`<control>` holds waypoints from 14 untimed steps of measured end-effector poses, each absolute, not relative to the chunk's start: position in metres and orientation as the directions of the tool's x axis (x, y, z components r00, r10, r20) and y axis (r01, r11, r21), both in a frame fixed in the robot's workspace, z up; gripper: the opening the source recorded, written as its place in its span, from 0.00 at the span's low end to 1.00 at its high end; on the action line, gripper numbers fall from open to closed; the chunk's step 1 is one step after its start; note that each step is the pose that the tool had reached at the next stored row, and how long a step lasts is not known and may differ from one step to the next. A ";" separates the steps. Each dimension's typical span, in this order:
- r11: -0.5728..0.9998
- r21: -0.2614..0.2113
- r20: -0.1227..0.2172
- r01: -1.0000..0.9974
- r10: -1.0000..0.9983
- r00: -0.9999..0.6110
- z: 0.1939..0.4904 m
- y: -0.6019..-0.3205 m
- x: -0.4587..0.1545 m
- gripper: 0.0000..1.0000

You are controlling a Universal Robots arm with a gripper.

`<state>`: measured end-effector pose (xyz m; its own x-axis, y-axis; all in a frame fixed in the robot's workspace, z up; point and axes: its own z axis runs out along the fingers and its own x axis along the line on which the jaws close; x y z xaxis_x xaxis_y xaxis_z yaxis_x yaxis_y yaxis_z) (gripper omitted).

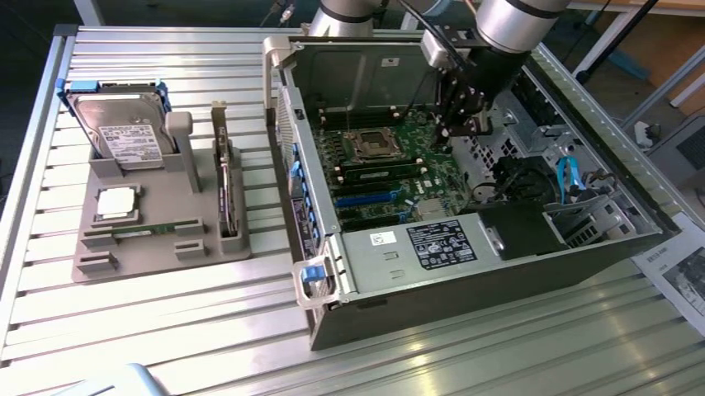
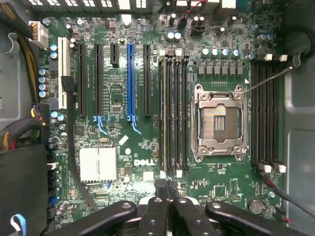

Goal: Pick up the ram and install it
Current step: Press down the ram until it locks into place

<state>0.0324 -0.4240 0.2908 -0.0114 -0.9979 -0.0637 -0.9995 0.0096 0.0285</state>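
Note:
The ram [image 1: 147, 229] is a thin green stick held in the slot pair behind the empty front pair of the grey fixture [image 1: 165, 256], at the exterior view's left, outside the computer case. My gripper [image 1: 465, 130] hangs inside the open case [image 1: 463, 247], above the green motherboard [image 2: 142, 147] and far from the ram. In the wrist view my gripper [image 2: 167, 189] is shut, its two black fingers [image 2: 156, 211] pressed together with nothing between them. Ahead of the fingertips lie long black memory slots [image 2: 173, 113] and the open processor socket [image 2: 219, 123].
The fixture also holds a hard drive [image 1: 124, 136], a square silver processor chip [image 1: 117, 203] and an upright dark expansion card [image 1: 224, 198]. Inside the case are blue and black card slots [image 2: 130, 81], a silver heatsink [image 2: 98, 163], cable bundles [image 2: 19, 130] and the power supply [image 1: 441, 243].

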 end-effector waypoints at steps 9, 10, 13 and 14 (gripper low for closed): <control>0.010 0.026 -0.064 -1.000 -0.998 -0.011 0.272 -0.424 0.032 0.10; 0.010 0.026 -0.064 -1.000 -0.998 -0.011 0.269 -0.424 0.032 0.10; 0.010 0.024 -0.064 -1.000 -0.998 -0.011 0.260 -0.424 0.032 0.10; 0.010 0.024 -0.064 -1.000 -0.998 -0.011 0.257 -0.424 0.032 0.10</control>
